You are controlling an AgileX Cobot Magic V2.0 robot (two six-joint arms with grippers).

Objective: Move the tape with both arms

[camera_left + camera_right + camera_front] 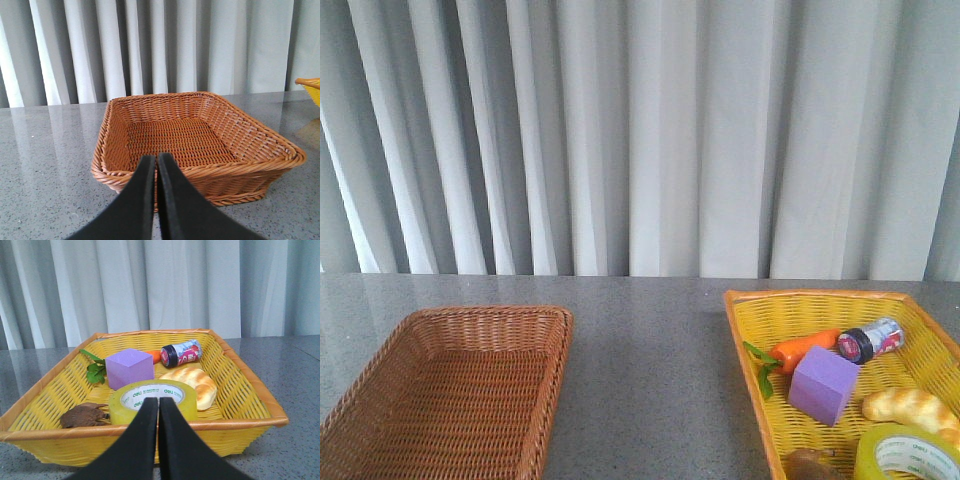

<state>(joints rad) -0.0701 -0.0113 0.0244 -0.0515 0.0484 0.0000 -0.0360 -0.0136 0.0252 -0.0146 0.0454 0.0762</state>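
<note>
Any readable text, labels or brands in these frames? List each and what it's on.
"deli": printed repeatedly on the white core of the tape, beside small characters too small to read.
Label on the small jar: red and white print, too blurred to read.
Nothing else carries text.

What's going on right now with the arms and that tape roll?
Both end effectors shut, empty: left facing the brown basket, right facing the yellow basket. Tape lying flat, untouched. Purple cube and bread close beside it.

Glossy tape (152,399), woven wicker baskets (200,130)
</note>
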